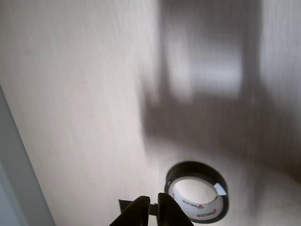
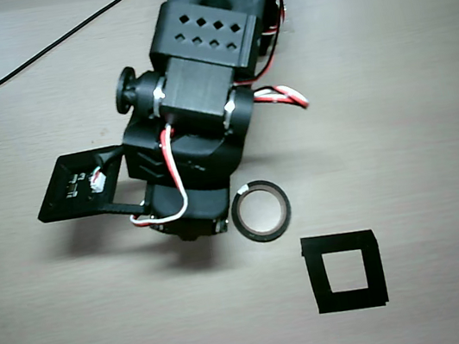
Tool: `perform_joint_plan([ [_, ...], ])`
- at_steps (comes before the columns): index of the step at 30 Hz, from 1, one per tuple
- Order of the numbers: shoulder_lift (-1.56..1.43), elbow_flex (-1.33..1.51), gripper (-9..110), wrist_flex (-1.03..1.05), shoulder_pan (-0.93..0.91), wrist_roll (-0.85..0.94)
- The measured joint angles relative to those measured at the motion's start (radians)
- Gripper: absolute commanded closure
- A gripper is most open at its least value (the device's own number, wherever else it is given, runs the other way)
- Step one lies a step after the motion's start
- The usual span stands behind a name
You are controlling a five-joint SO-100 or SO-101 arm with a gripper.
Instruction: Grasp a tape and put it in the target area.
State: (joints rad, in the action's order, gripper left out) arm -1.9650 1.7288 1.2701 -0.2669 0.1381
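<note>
The tape (image 2: 261, 211) lies flat on the pale wood-coloured table (image 2: 405, 66), a thin black ring with a wide hollow middle through which the table shows. In the overhead view it sits just beside the lower right corner of the black arm (image 2: 192, 99), close to touching it, and the small white tab on its rim faces the arm. The target area (image 2: 345, 271), a square outline of black strips with a bare middle, lies below and to the right of the ring, near it but clearly apart; the ring is wholly outside it.

In the wrist view the tape (image 1: 197, 190) shows at the bottom, right of centre, with its white inner lining and some red print visible. The jaws (image 1: 154, 207) rise from the bottom edge just left of the ring, 2 dark tips with only a narrow slit between them, holding nothing. The right-hand tip stands next to the ring's outer wall; whether it touches cannot be told. A broad soft shadow falls across the table above the ring.

A flat black plate (image 2: 79, 185) with a small white connector juts from the arm's left side in the overhead view, and a black cable (image 2: 28, 60) crosses the table's upper left.
</note>
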Motion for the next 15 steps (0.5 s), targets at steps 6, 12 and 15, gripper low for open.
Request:
perform_joint_plan([
  [6, 0.048, -0.038, 101, 0.041, -0.035, 0.041],
  [12, 0.048, -0.041, 101, 0.041, -0.026, 0.048],
  [15, 0.051, -0.041, 101, 0.041, -0.031, 0.048],
])
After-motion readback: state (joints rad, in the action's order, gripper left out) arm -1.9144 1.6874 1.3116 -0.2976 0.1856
